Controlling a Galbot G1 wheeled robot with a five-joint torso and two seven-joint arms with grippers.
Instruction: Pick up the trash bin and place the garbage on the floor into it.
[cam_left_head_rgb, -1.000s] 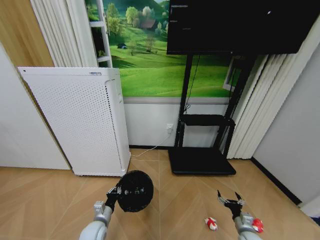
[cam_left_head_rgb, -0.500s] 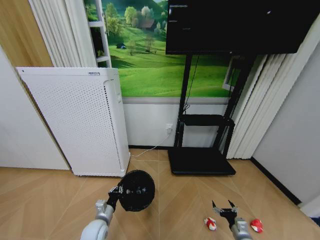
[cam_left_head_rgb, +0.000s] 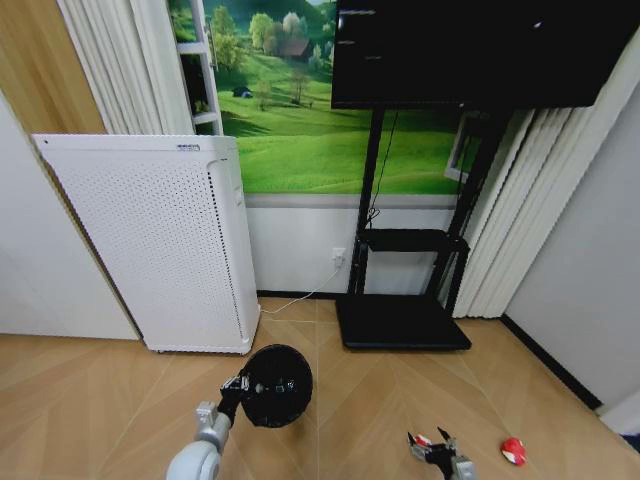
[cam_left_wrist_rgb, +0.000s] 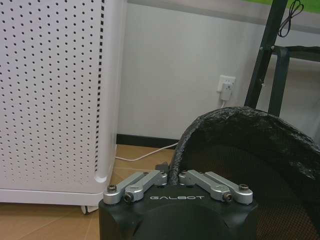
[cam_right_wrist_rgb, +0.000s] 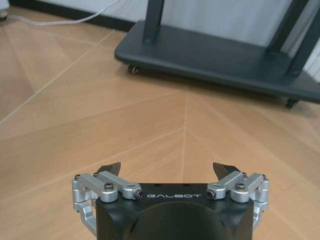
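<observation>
On the head view, the trash bin (cam_left_head_rgb: 276, 385) is held off the wooden floor (cam_left_head_rgb: 100, 400) by the left gripper (cam_left_head_rgb: 236, 388), jaws clamped on its rim, just in front of the white perforated appliance (cam_left_head_rgb: 150, 240). Against the earlier head pictures the bin has drifted slightly right and the right gripper (cam_left_head_rgb: 432, 447) has dropped lower and leftward, now sitting right at one red-and-white wrapper (cam_left_head_rgb: 419, 439), partly hiding it. A second wrapper (cam_left_head_rgb: 513, 450) lies apart to the right on the floor. Judged from this, the first pick of garbage is about to start; nothing has been binned yet. Bottle not seen.

On the left wrist view, the left gripper (cam_left_wrist_rgb: 172, 179) is seen closed on the bin's edge (cam_left_wrist_rgb: 210, 125), which is covered by a crinkled black liner; the inner wall looks like dark mesh. The appliance (cam_left_wrist_rgb: 50, 90) is smooth white plastic with regular round holes; a white plug and cable are at the wall socket (cam_left_wrist_rgb: 226, 85).

On the right wrist view, the right gripper (cam_right_wrist_rgb: 167, 172) is shown with jaws spread wide and empty, dark pointed tips on metal links, over herringbone wood planks. A black wheeled TV stand base (cam_right_wrist_rgb: 215, 55), flat and matte, is well ahead.
</observation>
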